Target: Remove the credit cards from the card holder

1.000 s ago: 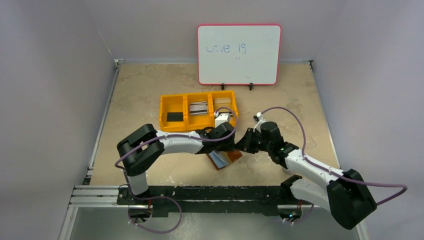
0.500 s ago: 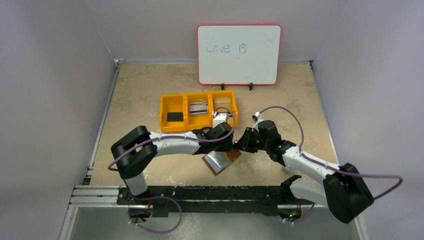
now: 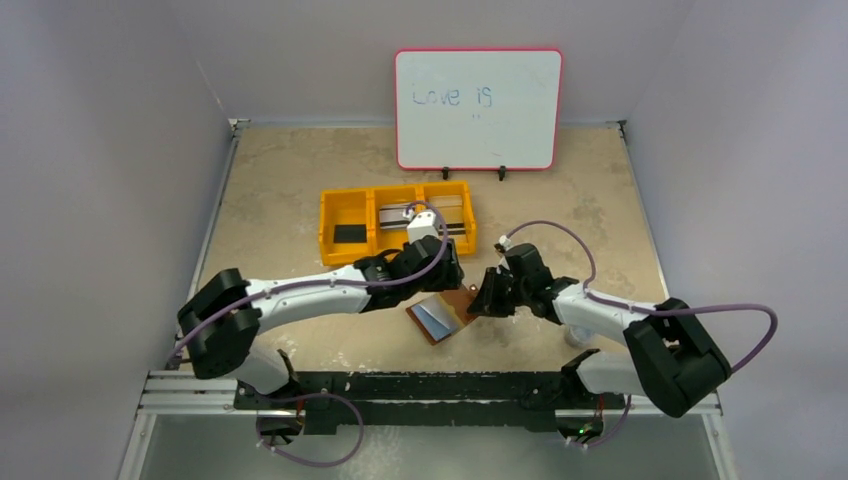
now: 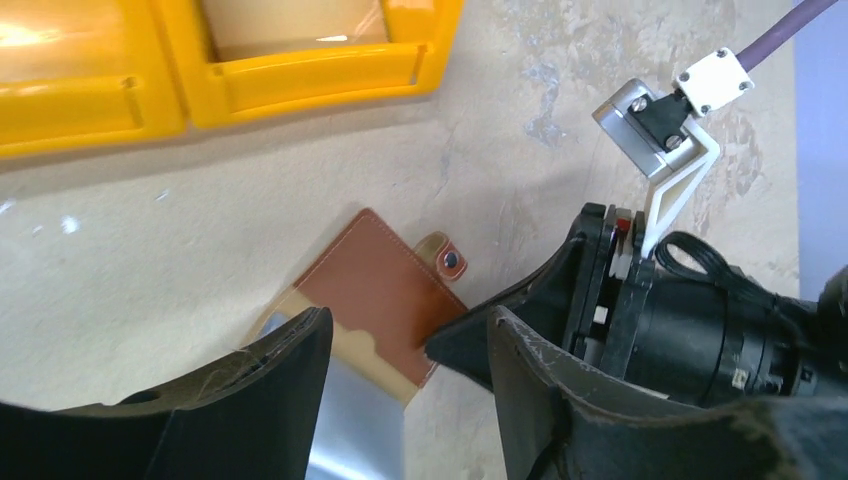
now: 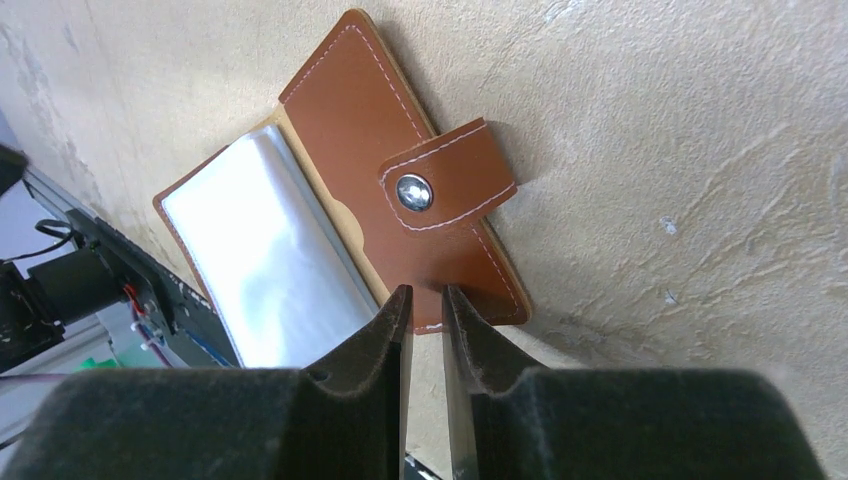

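Open card holder at right gripper's narrowed tips, hold uncertain; left gripper agape above.

Left claw wide apart, right claw nearly closed, tips close together.

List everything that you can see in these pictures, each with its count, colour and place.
table: one, beige stone pattern, under everything
whiteboard: one, white with pink frame, standing at the back
bin: one, yellow, three compartments, middle of the table
black card: one, black, bin's left compartment
pale cards: count unclear, grey-white, bin's middle compartment, partly hidden
beige card: at least one, beige, bin's right compartment
wallet: one, brown with clear sleeves, lying open in front of the bin
left gripper: one, black, open, over the wallet
right gripper: one, black, fingers nearly together, tips at the wallet's edge; grip unclear
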